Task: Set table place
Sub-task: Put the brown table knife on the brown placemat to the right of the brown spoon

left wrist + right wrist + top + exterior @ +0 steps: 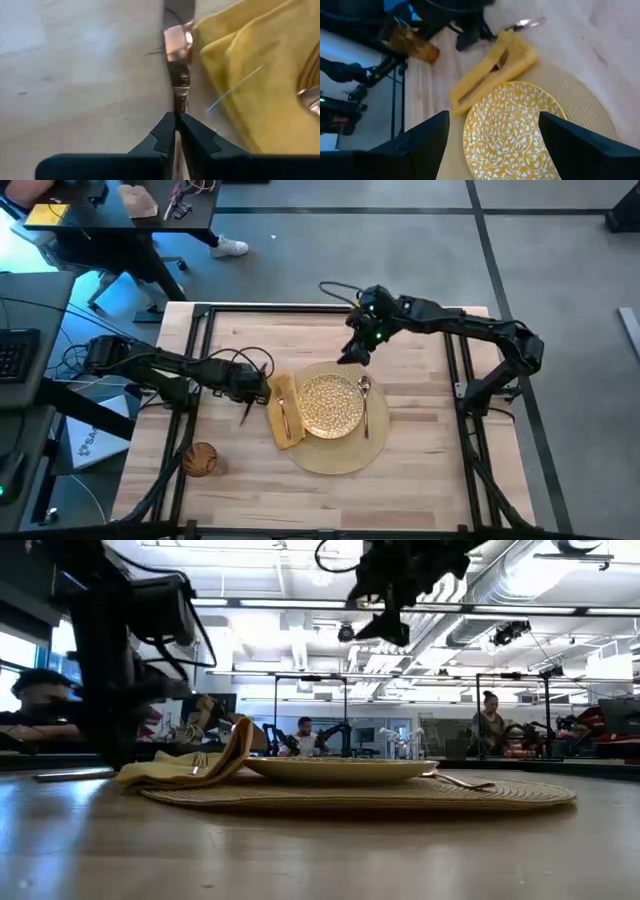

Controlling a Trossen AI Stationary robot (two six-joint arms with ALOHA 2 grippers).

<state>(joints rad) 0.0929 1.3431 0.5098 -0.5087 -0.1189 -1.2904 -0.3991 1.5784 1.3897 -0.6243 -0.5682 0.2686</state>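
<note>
Overhead, the light-wood counter (420, 470) carries a round straw-coloured mat (335, 452) near its middle, with the gold patterned plate (331, 404) sitting on it. Nothing lies in the plate. A spoon (366, 402) rests on the mat just beside the plate on the right arm's side, and a mustard napkin (283, 412) with a fork (283, 417) on it lies at the plate's other side. The amber tumbler (201, 459) stands upright toward the counter's left front, well apart from the mat. The left end effector (256, 396) sits low just beside the napkin, with a knife (246, 413) at its tip. The right end effector (356, 352) hangs above the mat's far edge.

From counter height, the plate (340, 770) shows as a shallow dish on the mat (400, 795), the napkin (195, 768) humped against its rim, and people sit at desks in the room behind; the tumbler is hidden here.

The left wrist camera alone shows the grip: the left end effector (176, 120) is pinched closed on the knife (178, 55), which lies on bare wood just beside the napkin (260, 80).

The right wrist camera shows the right end effector (492, 132) with fingers spread wide and empty above the plate (512, 132), the tumbler (412, 45) beyond.
</note>
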